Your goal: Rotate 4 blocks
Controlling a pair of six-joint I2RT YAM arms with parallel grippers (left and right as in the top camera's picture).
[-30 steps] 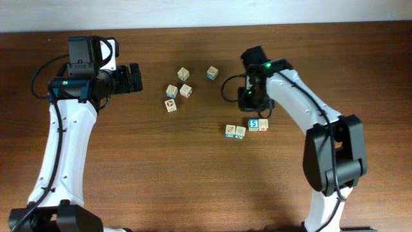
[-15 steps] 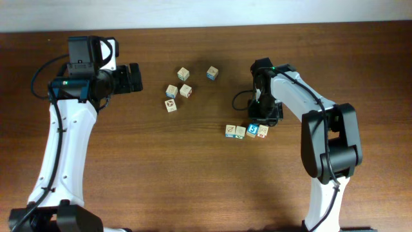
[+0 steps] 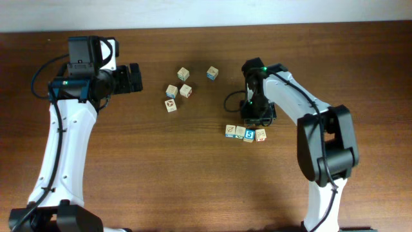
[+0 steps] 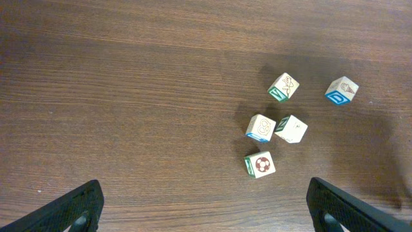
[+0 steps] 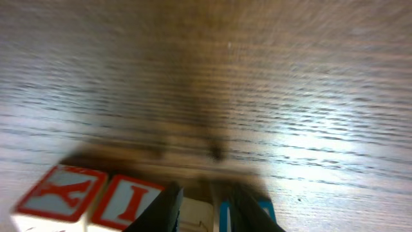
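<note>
Four small wooden blocks lie in a row right of the table's middle: teal [image 3: 230, 131], pale [image 3: 239, 132], bright blue with a white figure [image 3: 249, 135], red-orange [image 3: 261, 135]. My right gripper [image 3: 253, 124] stands over the blue one. In the blurred right wrist view its fingers [image 5: 168, 207] are slightly apart. My right gripper [image 5: 206, 209] straddles a pale block face [image 5: 196, 218] beside a blue-edged block [image 5: 265, 207]; whether they press on it is unclear. Two red-lettered block faces [image 5: 61, 193] sit to the left. My left gripper [image 3: 134, 78] [image 4: 209, 212] hangs wide open over bare wood.
Several more printed blocks are scattered at the back centre [image 3: 183, 73] [image 3: 212, 73] [image 3: 170, 105]. The left wrist view shows them ahead of the open fingers [image 4: 261, 127] [image 4: 342, 90]. The table's far edge meets a white wall.
My right gripper came forward and down onto the row. The blue and red-orange blocks slid toward the front into line with the other two. Its fingers parted a little. The left arm stayed still.
</note>
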